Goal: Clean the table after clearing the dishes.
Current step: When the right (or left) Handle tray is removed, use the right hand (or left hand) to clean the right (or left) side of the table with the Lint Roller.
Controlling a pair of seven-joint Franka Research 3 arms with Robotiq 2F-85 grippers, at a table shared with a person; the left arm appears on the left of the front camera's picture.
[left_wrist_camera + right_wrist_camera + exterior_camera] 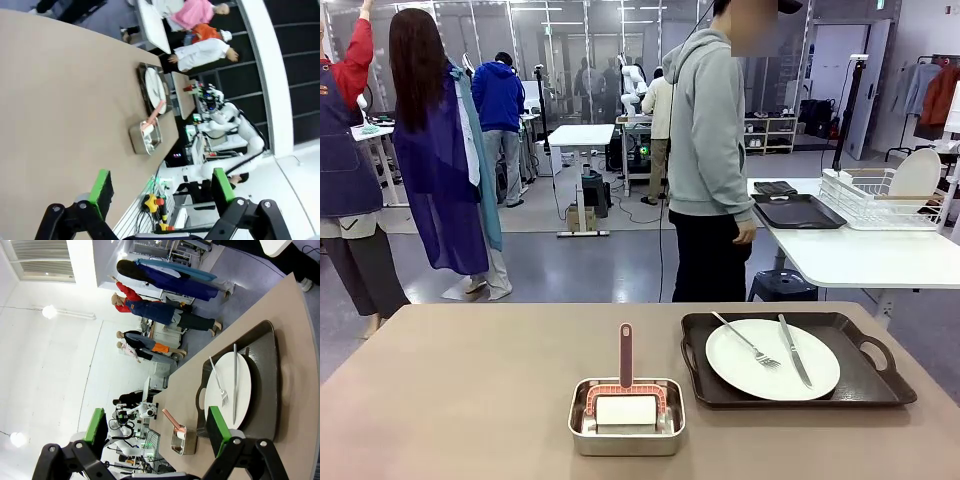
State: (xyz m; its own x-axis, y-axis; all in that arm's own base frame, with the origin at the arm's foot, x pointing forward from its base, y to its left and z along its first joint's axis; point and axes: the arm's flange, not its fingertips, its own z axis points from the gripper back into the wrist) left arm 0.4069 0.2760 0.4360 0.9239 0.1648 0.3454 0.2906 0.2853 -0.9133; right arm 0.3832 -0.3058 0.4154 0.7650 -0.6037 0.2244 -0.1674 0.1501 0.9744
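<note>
A white plate (772, 358) with a fork (746, 341) and a knife (795, 352) lies on a dark brown handled tray (865, 385) at the right of the brownish table (450, 390). The plate (227, 390) and tray (265, 385) also show in the right wrist view, ahead of my open right gripper (156, 432), which holds nothing. In the left wrist view my open left gripper (160, 187) hangs off the table's near edge, also with nothing in it, far from the plate (154, 89).
A small steel pan (626, 417) holding a white pad and a pink-handled tool stands at the table's front middle. A person in a grey hoodie (710, 130) stands at the far side by a white table (860, 255) carrying a dark tray (798, 211) and a wire rack (875, 195).
</note>
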